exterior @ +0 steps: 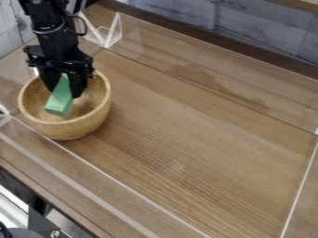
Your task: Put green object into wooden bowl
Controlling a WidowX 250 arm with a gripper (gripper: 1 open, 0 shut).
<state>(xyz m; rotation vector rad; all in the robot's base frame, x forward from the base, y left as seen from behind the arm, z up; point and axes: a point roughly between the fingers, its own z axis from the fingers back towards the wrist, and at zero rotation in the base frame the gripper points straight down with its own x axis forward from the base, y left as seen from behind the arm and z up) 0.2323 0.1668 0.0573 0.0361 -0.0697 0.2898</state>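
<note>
The wooden bowl (74, 123) sits at the left of the table, light tan with a thick rim. Directly over its opening hangs my black gripper (62, 84), shut on the green object (59, 97). The bright green bar tilts downward, and its lower end hangs inside the bowl's rim. Whether the bar touches the bowl's floor I cannot tell.
A clear plastic wall (174, 206) runs around the wooden tabletop (199, 130), low along the front and right edges. A grey brick-patterned wall stands behind. The bowl lies close to the left barrier.
</note>
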